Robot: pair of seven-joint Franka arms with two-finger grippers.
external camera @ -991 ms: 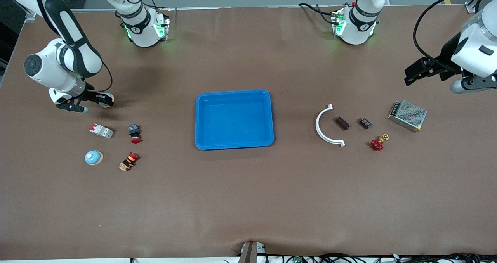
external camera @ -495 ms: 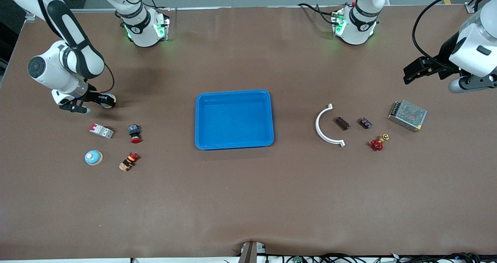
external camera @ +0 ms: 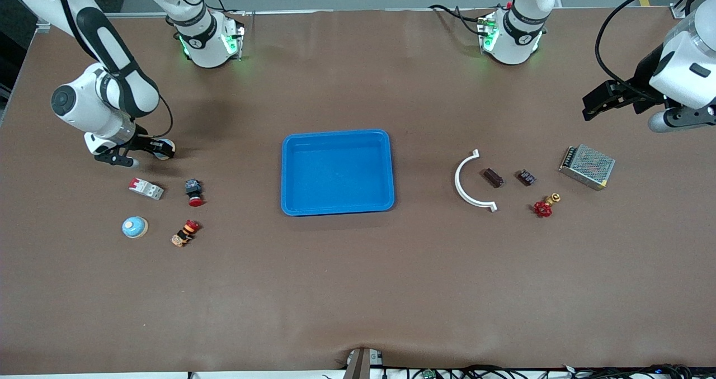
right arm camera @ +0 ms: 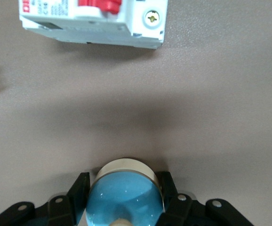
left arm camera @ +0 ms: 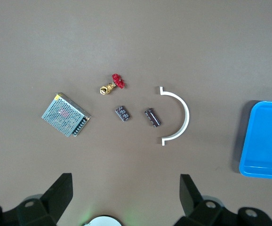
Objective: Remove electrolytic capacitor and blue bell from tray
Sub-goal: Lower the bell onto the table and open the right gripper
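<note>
The tray [external camera: 337,172] lies in the middle of the table and nothing is in it. My right gripper [external camera: 150,148] is closed on a blue bell [right arm camera: 125,190] and hangs low over the table toward the right arm's end, over a bare spot just beside the white circuit breaker [external camera: 146,188]. A second blue bell [external camera: 135,227] already stands on the table, closer to the front edge.

I judge the step in hand is to set this bell down. I would lower it straight until its base touches the table, keep it apart from the breaker, then open slowly so it does not roll or tip.

My left gripper [left arm camera: 123,195] waits with its jaws wide apart, holding nothing, high over the left arm's end. A dark capacitor [external camera: 493,177] lies there beside the white curved bracket [external camera: 469,179].
</note>
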